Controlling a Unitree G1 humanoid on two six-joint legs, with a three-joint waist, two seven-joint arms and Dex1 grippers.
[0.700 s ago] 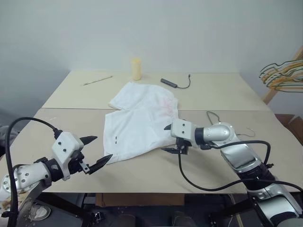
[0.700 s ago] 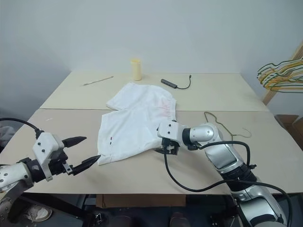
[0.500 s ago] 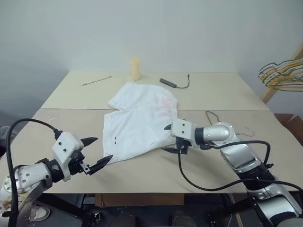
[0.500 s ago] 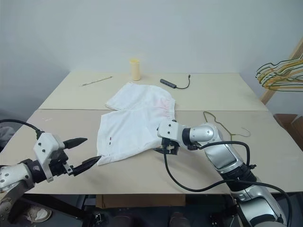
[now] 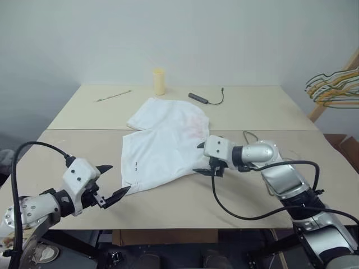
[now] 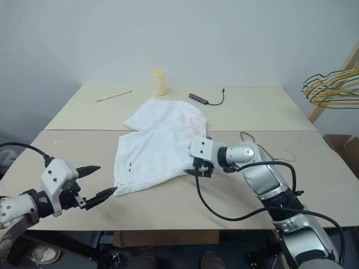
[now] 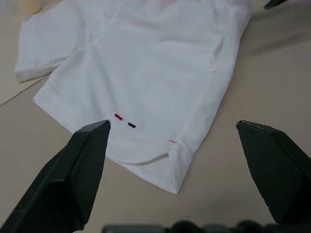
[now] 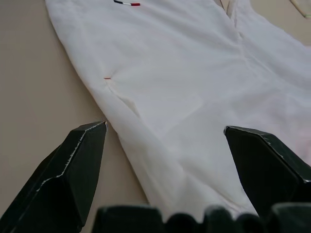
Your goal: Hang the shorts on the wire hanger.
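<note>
Two grippers are at work over the table [image 5: 78, 115], and both have their black fingers wide apart with nothing between them. The shorts [image 5: 162, 140] lie flat and spread in the centre of the head view, with one leg toward the top and the other toward the lower left. The wire hanger [image 5: 252, 137] rests on the table just right of the shorts; the right forearm covers most of it, so its full outline cannot be read.

The right gripper [image 5: 205, 159] sits at the right edge of the shorts, near the waistband, and its wrist view shows the folded edge of the cloth lying between the two fingers. The left gripper [image 5: 112, 182] is in the lower left of the frame, just short of the hem corner of the near leg, close to the small dark marks [image 7: 125, 121].

The step in hand seems to be the first grasp of the cloth. To do it well, the right gripper should go low enough that one finger slides under the edge and not only presses on top, because the fabric is thin and will likely slip or bunch. It should pinch only one clean edge. The left gripper would do better to take the hem corner, so the shorts can be lifted flat. A yellow cylinder [image 5: 160, 82] and a cable [image 5: 207, 100] at the top are well apart and need no care.
</note>
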